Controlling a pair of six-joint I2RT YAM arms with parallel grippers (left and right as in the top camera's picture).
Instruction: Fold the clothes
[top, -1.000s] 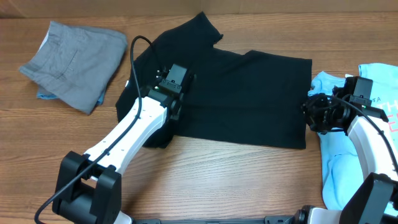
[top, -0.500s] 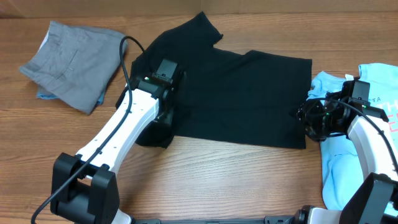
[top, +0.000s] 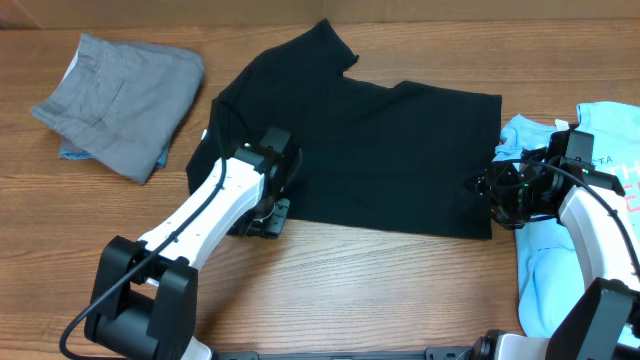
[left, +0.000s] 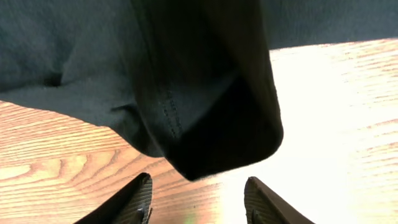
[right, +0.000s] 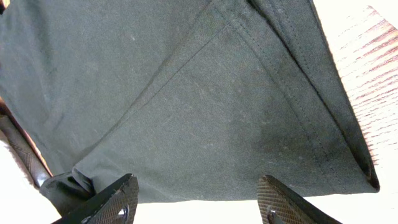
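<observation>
The left tool and right tool, both released, are being poised over the black T-shirt's eight- and four-o'clock corners; the hems should be pinched deep and lifted together.

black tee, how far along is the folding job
Done: the grey shorts look roughly folded at the far left. In hand: the black T-shirt lies mostly flat; the left gripper is open at its near-left corner and the right gripper is open over its right edge, neither gripping. Left: folding that shirt, then the light blue tee lying rumpled at the right.
</observation>
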